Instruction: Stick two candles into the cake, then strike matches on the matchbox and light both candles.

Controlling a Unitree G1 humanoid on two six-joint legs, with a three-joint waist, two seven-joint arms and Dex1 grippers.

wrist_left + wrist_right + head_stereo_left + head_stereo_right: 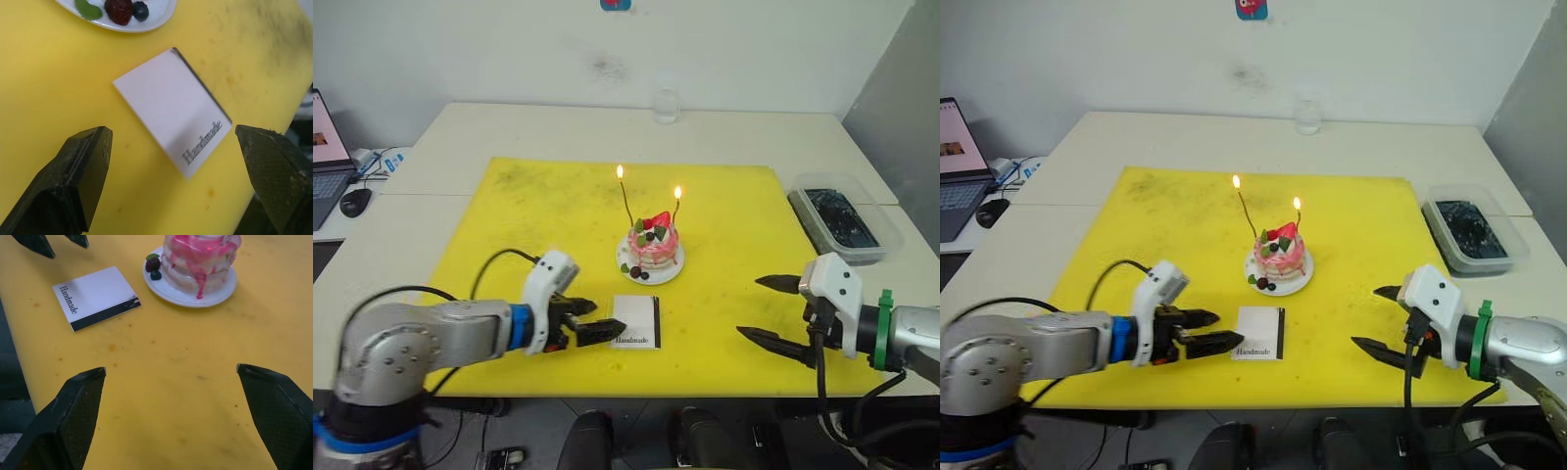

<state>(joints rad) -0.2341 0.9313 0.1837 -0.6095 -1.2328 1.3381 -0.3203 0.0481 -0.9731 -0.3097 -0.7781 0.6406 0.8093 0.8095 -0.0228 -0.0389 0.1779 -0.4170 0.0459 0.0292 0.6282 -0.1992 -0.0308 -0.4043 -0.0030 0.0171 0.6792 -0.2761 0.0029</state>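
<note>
On the yellow mat (548,211) the cake (653,247) sits on its white plate (672,273) near the mat's middle, and both candles (626,201) stand upright in it with small flames at their tips, the taller one at about 11 o'clock of the cake's top and the shorter one at about 1 o'clock. The matchbox (636,321) lies flat at 7 o'clock from the cake, just apart from the plate, its black strip along the side toward the robot's right and "Handmade" along the near edge. The left gripper (590,326) hovers at 9 o'clock of the matchbox, fingers spread and empty, tips just beside the box's edge. The right gripper (773,313) hangs at about 4 o'clock from the cake, well apart from it, fingers spread wide and holding nothing. A clear tray (847,220) with dark contents rests off the mat at 3 o'clock, and a laptop (331,157) sits far out at 9 o'clock
</note>
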